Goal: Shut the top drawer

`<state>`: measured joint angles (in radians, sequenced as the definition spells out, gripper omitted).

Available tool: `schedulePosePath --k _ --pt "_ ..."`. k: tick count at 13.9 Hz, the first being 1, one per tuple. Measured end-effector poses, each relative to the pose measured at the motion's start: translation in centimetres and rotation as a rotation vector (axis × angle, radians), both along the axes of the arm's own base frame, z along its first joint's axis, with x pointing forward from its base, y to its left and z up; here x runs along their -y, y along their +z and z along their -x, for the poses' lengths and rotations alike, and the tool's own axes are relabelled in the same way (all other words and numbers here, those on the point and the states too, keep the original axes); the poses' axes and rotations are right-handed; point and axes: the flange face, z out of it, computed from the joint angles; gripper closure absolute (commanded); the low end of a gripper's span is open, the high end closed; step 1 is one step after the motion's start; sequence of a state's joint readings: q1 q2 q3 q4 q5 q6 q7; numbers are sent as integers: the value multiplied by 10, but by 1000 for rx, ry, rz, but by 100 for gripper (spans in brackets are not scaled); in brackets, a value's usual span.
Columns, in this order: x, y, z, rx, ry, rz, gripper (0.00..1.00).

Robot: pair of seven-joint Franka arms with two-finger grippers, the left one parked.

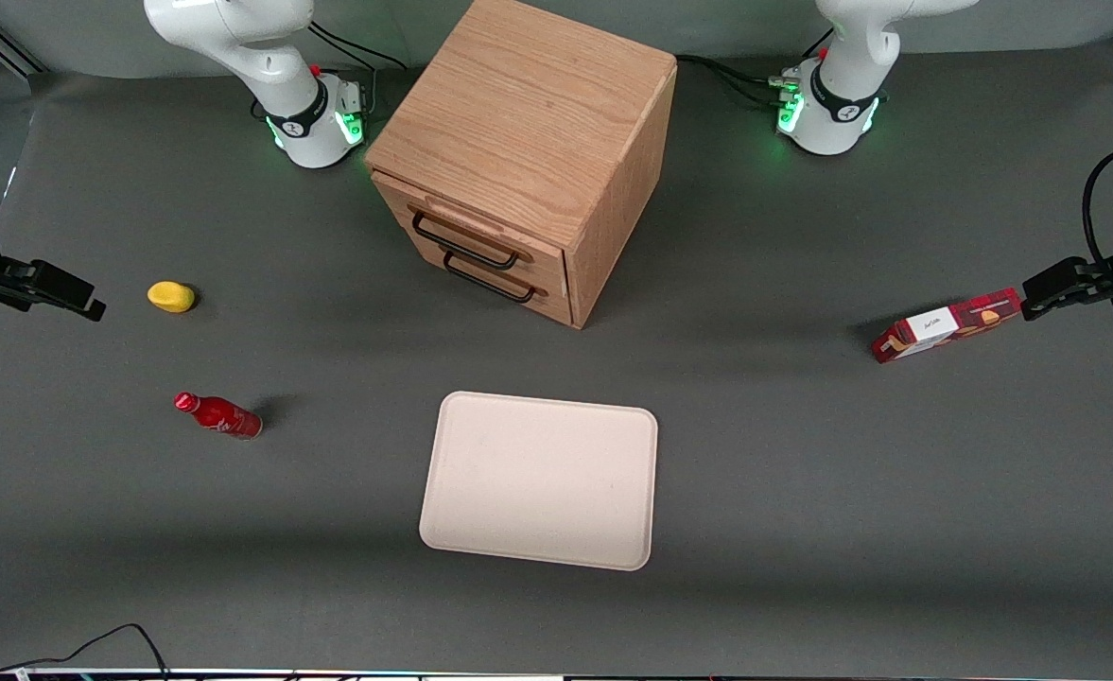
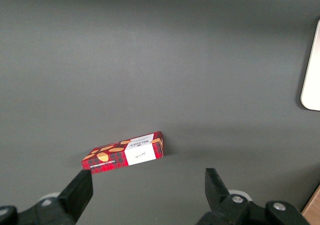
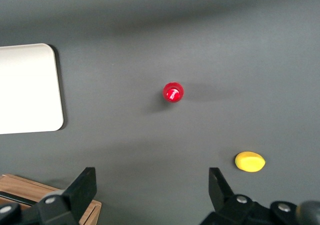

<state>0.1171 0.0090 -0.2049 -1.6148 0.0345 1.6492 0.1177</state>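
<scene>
At the middle of the table, on the cabinet [image 1: 528, 151], top drawer [image 1: 469, 227] looks nearly flush, perhaps out a sliver; hard to tell. Well off toward the working arm's end, gripper [image 3: 152, 187] with fingers spread wide, holding nothing, above bare mat near a yellow fruit [image 1: 171, 296]. Judged almost done or finished; possibly one last push left.

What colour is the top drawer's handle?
Black wire, on the top drawer of light oak; clearest in the front view. The claw hangs open, high over the table, toward the working arm's end.
</scene>
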Motion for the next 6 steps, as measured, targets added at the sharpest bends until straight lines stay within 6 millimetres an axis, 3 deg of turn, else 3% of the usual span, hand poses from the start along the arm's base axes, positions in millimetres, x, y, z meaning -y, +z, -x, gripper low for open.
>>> schedulePosePath --k 6 --pt "3 0 6 -5 -10 13 0"
